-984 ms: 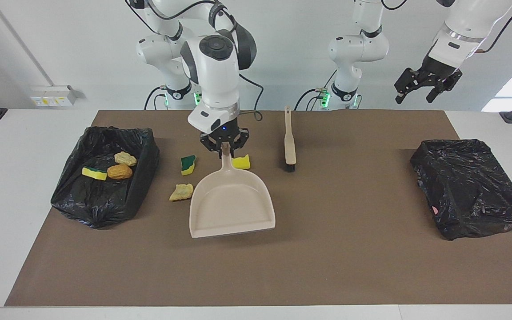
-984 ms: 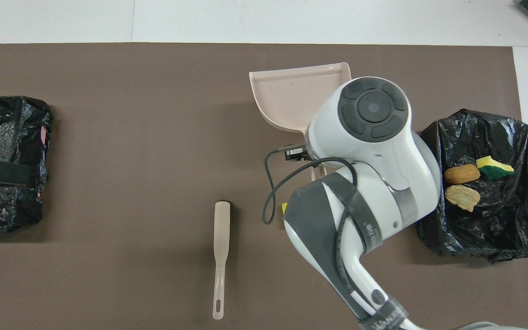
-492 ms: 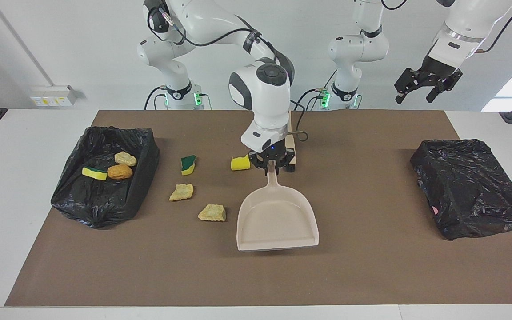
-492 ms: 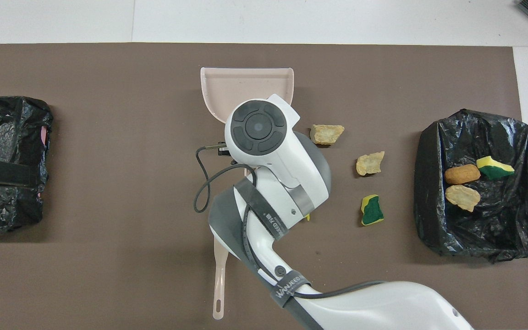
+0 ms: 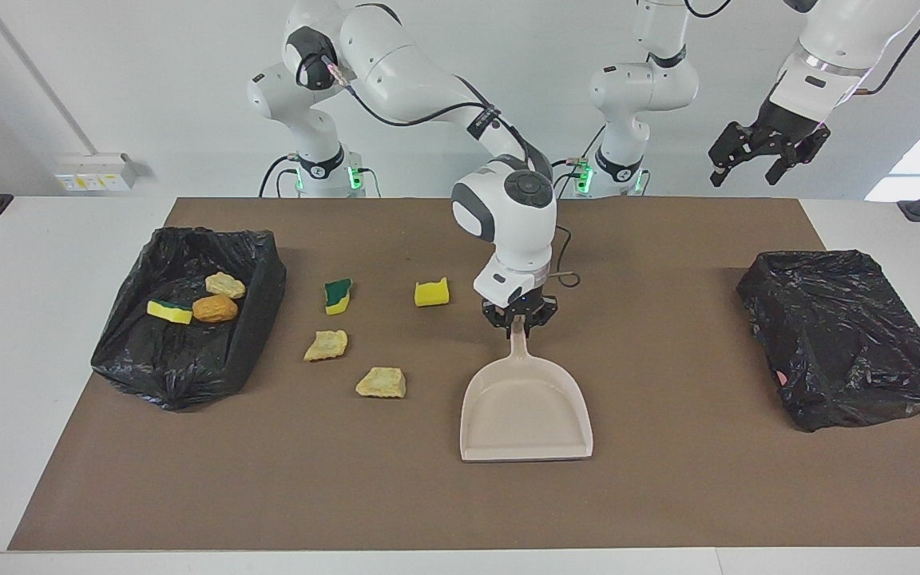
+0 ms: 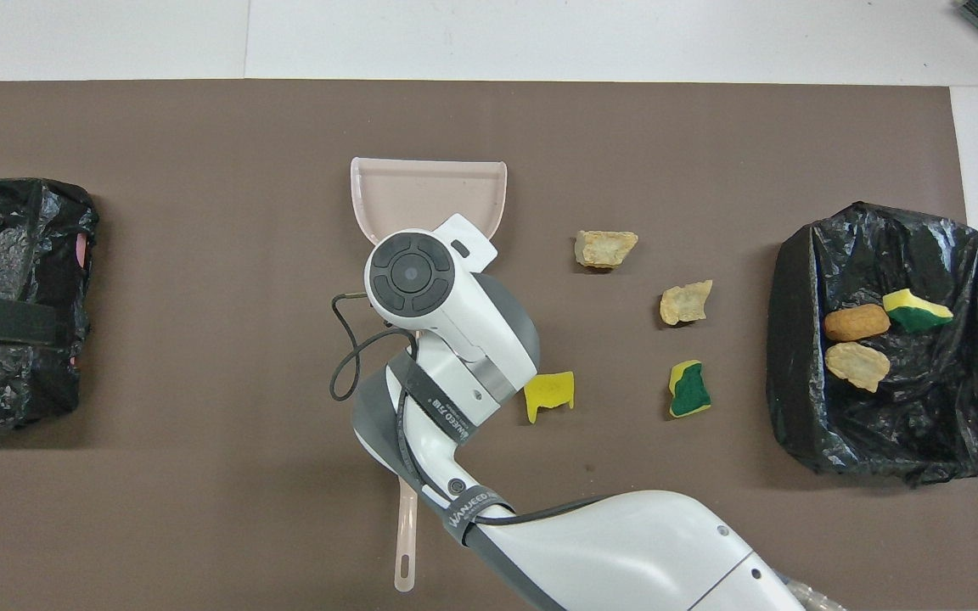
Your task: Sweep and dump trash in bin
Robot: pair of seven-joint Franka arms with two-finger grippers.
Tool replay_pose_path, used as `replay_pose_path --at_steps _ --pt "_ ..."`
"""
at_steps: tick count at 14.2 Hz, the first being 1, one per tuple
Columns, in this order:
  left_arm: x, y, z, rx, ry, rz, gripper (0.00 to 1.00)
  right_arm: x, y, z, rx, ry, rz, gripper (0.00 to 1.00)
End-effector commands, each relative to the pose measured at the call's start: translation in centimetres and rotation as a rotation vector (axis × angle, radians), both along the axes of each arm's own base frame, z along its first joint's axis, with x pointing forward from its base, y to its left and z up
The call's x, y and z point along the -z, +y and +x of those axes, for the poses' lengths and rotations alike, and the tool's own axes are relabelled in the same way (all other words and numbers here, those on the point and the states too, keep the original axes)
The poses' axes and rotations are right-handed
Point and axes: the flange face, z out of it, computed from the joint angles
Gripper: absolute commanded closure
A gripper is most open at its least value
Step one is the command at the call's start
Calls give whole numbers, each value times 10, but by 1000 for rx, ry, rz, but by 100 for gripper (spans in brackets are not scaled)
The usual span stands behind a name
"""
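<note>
Trash is seen as four chunks beside the dustpan, toward the right arm's end, its handle pinched by the right gripper for setting down, while the open-jawed left gripper waits aloft.

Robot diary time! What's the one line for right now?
right gripper: shut on dustpan handle | left gripper: open, waits raised | trash: four chunks on mat, three in bin
</note>
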Motion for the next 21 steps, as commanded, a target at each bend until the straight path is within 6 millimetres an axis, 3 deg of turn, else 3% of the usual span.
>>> replay_pose_path --at_steps 1,4,7,8,11,16,21 --pt "-6 3 -3 -2 4 19 0 -8 3 2 9 -27 -22 1" --pt "-6 3 -3 -2 4 19 0 -31 8 -4 -11 -60 -18 0" --pt "-6 3 -3 -2 4 19 0 -61 -8 -6 -3 -69 0 0" --pt "-6 3 -3 -2 4 19 0 -63 -11 -9 -1 -59 -4 0" --pt "-6 3 -3 -2 4 19 0 -93 -26 -26 8 -15 -13 0" --pt "-6 3 -3 -2 4 19 0 -107 -55 -92 31 82 -3 0" --pt "-6 3 -3 -2 4 19 0 -92 -36 -165 67 84 37 0"
